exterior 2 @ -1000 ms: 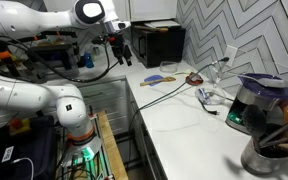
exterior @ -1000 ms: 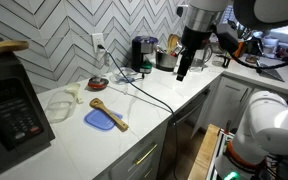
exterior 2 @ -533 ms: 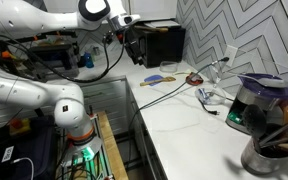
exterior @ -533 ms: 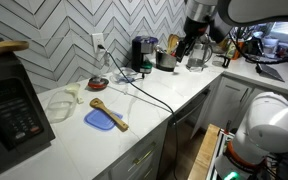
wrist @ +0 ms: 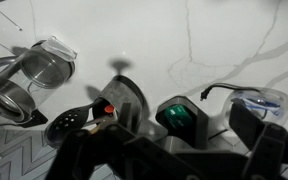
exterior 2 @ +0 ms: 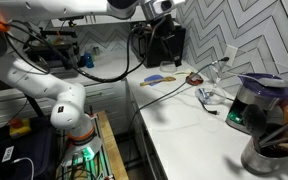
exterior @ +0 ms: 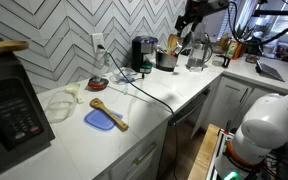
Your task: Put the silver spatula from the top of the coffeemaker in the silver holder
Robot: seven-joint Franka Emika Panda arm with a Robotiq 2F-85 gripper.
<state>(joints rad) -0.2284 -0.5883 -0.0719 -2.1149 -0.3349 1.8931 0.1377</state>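
- Spreading wide across the bottom of the wrist view, the gripper (wrist: 174, 150) shows its two dark fingers (wrist: 269, 150) far apart, with nothing held between them.
- Beneath it, a grey blade-like shape, apparently the silver spatula (wrist: 124, 95), lies on the dark top of the coffeemaker (wrist: 102, 120). Blur prevents certainty.
- To the left in the same view are the silver holder (wrist: 6, 98) and then the glass jug (wrist: 46, 62), both on the white counter (wrist: 214, 40).
- In an exterior view, the coffeemaker (exterior: 142, 52), the silver holder (exterior: 167, 59) with its wooden handles (exterior: 172, 42) and the glass jug (exterior: 197, 55) stand in a row against the chevron wall (exterior: 64, 40). The gripper (exterior: 189, 18) hangs high above them.
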